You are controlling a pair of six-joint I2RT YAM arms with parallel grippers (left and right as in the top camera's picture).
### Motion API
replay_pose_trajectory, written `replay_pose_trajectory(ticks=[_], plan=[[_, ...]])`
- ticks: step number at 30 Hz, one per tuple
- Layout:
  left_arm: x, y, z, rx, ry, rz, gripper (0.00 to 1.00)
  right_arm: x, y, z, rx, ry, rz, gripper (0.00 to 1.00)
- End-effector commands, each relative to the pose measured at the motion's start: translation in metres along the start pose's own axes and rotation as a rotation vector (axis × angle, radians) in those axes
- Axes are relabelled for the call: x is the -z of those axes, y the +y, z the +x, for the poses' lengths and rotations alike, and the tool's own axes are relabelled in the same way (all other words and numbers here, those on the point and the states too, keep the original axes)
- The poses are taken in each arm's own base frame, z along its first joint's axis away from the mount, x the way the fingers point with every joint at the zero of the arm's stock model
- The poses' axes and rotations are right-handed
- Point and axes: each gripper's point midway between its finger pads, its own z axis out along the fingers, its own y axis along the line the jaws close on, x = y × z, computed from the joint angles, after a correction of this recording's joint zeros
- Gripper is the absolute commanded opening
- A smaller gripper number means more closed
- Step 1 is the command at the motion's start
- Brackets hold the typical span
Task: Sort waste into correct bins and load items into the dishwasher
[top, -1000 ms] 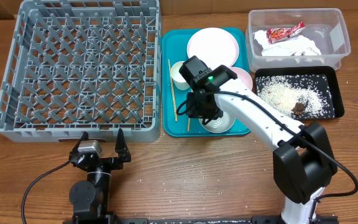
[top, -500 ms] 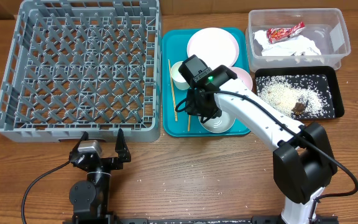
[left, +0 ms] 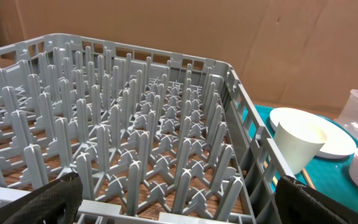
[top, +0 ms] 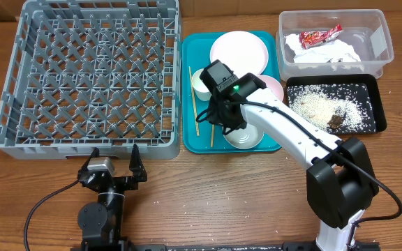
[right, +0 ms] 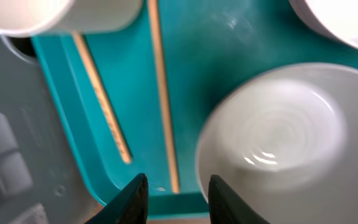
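Lying flat on the teal tray (right: pixel 197 62), the chopstick (right: pixel 162 93) (light, stiff, roll-prone) is well below the right gripper (right: pixel 174 194), jaws spread; a square cross-shaft pinch is advised.

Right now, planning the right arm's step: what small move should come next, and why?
Probably move the right gripper back toward the white cup, leaving the chopsticks on the teal tray; the jaws stand apart, gripping nothing yet.

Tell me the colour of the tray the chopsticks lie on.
Teal. The tray shows best in the right wrist view, under both chopsticks.
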Motion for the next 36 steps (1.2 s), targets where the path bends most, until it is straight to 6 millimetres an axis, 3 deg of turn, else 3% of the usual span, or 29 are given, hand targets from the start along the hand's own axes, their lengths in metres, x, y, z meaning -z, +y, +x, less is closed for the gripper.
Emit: replay_pose_trajectory(ticks=[1,9,17,22,27,36], plan=[[0.0,0.003,0.001,-0.018,0.0,-0.011,1.0,0.008,0.006,-0.01,-0.028,-0.055,-0.033,0.34],[0.0,0.002,0.001,-0.018,0.0,-0.011,1.0,0.013,0.033,-0.039,-0.09,-0.157,-0.156,0.35],[0.0,0.002,0.001,-0.018,0.0,-0.011,1.0,0.016,0.03,-0.078,-0.181,-0.229,-0.225,0.38],[0.0,0.002,0.001,-0.018,0.0,-0.011,1.0,-0.003,0.026,-0.096,-0.219,-0.2,-0.263,0.38],[0.0,0.002,0.001,-0.018,0.0,-0.011,1.0,-0.026,0.028,-0.102,-0.223,-0.171,-0.27,0.38],[0.0,0.002,0.001,-0.018,0.0,-0.011,1.0,-0.038,0.028,-0.102,-0.219,-0.166,-0.264,0.35]])
